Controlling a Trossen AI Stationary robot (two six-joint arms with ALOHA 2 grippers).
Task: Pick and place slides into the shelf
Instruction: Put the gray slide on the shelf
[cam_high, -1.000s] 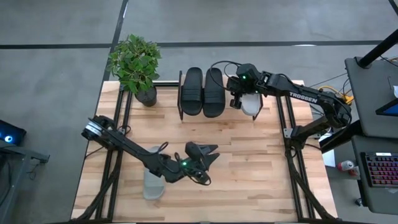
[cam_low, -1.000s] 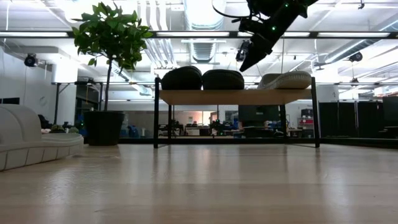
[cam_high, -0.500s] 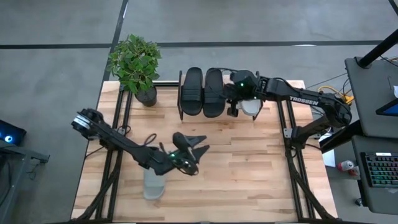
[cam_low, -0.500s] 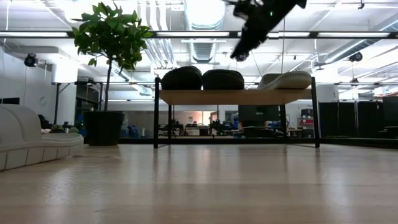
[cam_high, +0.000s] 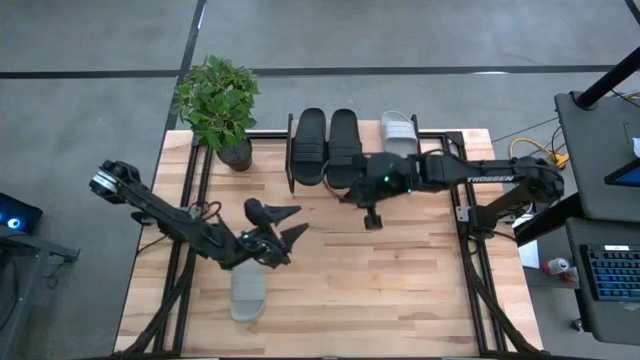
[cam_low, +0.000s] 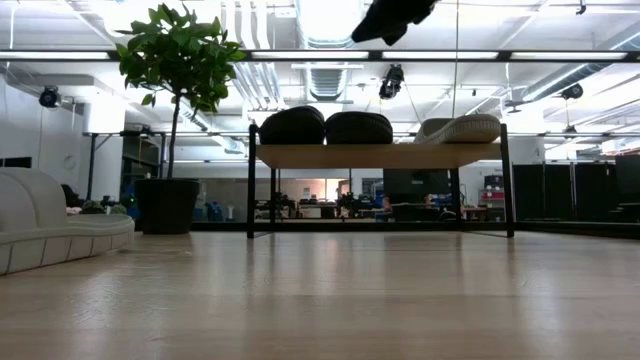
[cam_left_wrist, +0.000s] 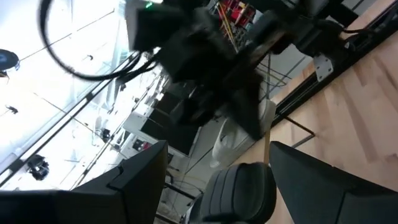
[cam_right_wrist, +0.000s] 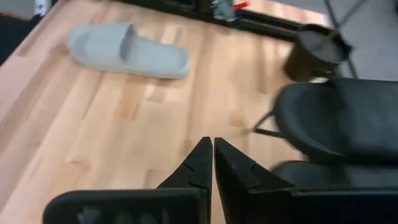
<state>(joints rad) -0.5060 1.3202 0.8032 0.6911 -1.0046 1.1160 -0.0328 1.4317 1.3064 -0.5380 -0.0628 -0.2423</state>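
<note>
At the left of the high view, a potted plant (cam_high: 217, 105) is standing at the far left corner of the wooden bench (cam_high: 400, 290). Nearer the front edge, one pale grey slide (cam_high: 247, 291) is lying flat on the bench, well apart from the shelf (cam_high: 350, 187). The left hand (cam_high: 280, 226) is being held just beyond this slide, above the bench, with its fingers spread wide and nothing between them. In the left wrist view the two dark fingers (cam_left_wrist: 140, 177) are seen standing well apart, and the shelf's contents are partly visible past them.

Toward the middle, at the far edge of the bench, the shelf is carrying three slides side by side: two black slides (cam_high: 326, 147) on its left part and one pale slide (cam_high: 399, 133) to the right of them. In the low view the black pair (cam_low: 325, 127) and the pale slide (cam_low: 458, 129) are seen resting on the shelf's plank top.

The right hand (cam_high: 371, 219) is being held over the bench just in front of the shelf, with its arm reaching in from the right. Its fingers (cam_right_wrist: 202, 165) are pressed together, empty, as shown in the right wrist view, where the lone grey slide (cam_right_wrist: 127, 51) is lying on the bench beyond them.
</note>
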